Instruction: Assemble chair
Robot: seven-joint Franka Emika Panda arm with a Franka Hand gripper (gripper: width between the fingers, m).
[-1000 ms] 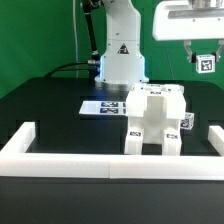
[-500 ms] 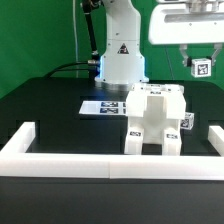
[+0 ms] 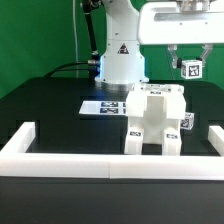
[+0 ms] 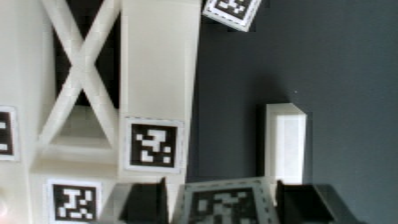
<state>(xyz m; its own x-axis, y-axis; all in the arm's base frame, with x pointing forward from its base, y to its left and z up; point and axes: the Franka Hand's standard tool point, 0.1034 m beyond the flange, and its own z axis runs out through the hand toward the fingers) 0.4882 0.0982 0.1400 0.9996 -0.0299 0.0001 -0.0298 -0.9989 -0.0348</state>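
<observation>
The partly joined chair (image 3: 155,118), white and blocky with square tags, stands upright in the middle of the black table. Its X-braced back panel (image 4: 89,70) fills one side of the wrist view. Only a little higher than the chair's top, toward the exterior view's right, my gripper (image 3: 188,62) is shut on a small white tagged chair part (image 3: 188,69). In the wrist view the same part (image 4: 228,198) sits between the two dark fingers (image 4: 157,202), its tag facing the camera. The held part hangs clear of the chair, touching nothing else.
The marker board (image 3: 103,106) lies flat behind the chair, in front of the robot base (image 3: 120,55). A long low white barrier wall (image 3: 70,160) runs along the table's front and sides. One side end of the wall lies on the dark table beside the chair.
My gripper has carried the small tagged part toward the exterior view's left, nearer to above the chair. The chair has not moved.
</observation>
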